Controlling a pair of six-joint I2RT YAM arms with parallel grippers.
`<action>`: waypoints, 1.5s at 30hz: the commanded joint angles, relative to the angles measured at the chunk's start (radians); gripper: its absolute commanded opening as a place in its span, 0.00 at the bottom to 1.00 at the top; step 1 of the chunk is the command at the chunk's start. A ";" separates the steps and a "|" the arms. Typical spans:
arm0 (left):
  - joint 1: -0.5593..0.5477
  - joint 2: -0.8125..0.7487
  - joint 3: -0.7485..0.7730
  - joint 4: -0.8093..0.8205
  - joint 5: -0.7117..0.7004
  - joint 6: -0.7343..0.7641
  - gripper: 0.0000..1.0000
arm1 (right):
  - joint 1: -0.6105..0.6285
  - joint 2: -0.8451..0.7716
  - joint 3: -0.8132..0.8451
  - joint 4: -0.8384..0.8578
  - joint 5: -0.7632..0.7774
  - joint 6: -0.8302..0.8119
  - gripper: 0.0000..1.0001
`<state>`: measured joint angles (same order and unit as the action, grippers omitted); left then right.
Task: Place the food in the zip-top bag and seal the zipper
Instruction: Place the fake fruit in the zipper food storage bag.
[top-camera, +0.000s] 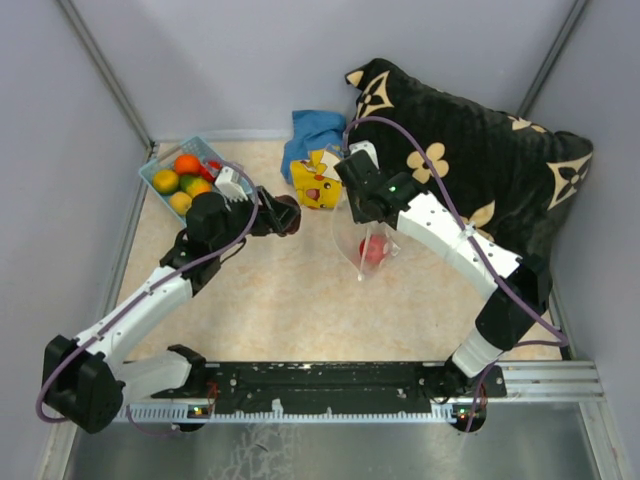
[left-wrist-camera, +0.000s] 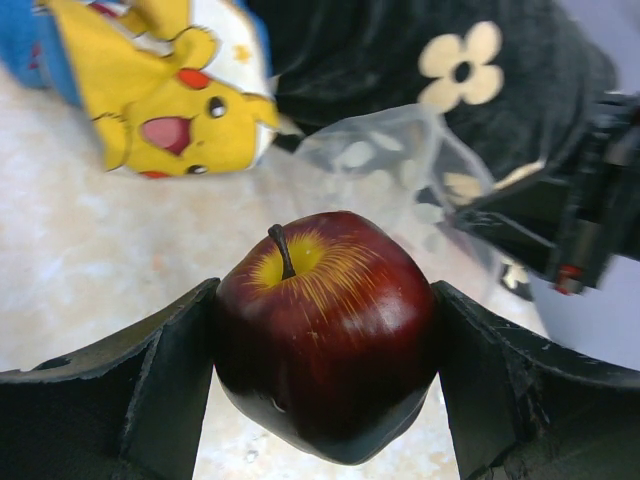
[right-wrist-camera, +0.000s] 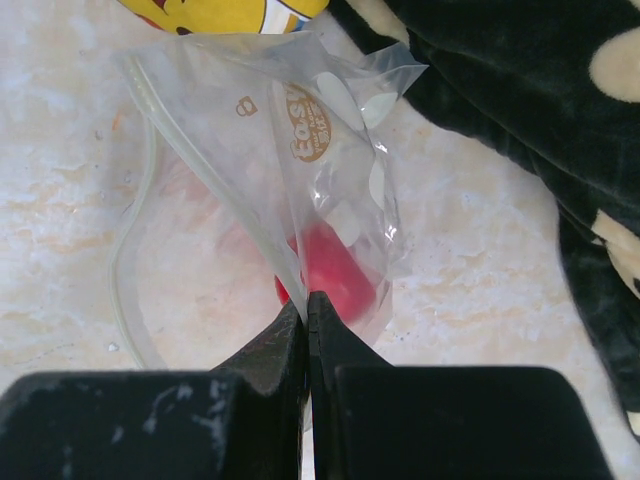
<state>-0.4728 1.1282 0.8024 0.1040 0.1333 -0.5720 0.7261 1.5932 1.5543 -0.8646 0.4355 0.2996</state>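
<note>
Top view, basket (top-camera: 150, 172): light blue, holds orange and yellow-green fruits (top-camera: 187, 163).
Top view, bag (top-camera: 358, 265): clear, beside the yellow plush (top-camera: 318, 185), one red fruit (top-camera: 375, 250) inside.
Left wrist view, left gripper (left-wrist-camera: 325, 345): fingers spread wide, clamping a dark red apple (left-wrist-camera: 325, 300).
Right wrist view, right gripper (right-wrist-camera: 307, 310): clenched, pinching the bag at its mouth edge; zipper (right-wrist-camera: 125, 270) gapes open.
Right wrist view, printing: orange logo on the bag, partly readable.

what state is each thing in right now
left tool, closed on the dark red apple
right tool, shut on the zip-top bag at its edge
zip-top bag, mouth open, one red fruit inside
zipper, unsealed
basket, holding orange, yellow and green fruits
plush, lying on the table near the bag
</note>
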 joint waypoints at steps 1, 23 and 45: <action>-0.037 -0.045 -0.048 0.170 0.056 -0.058 0.48 | 0.010 -0.001 0.062 0.002 -0.036 0.052 0.00; -0.335 0.074 -0.199 0.710 -0.115 0.067 0.49 | 0.011 -0.047 0.060 0.020 -0.190 0.086 0.00; -0.401 0.248 -0.151 0.709 -0.326 0.173 0.54 | 0.011 -0.119 0.016 0.064 -0.322 0.070 0.00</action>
<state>-0.8585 1.3605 0.6067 0.8181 -0.1555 -0.4316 0.7296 1.5192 1.5539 -0.8524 0.1589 0.3782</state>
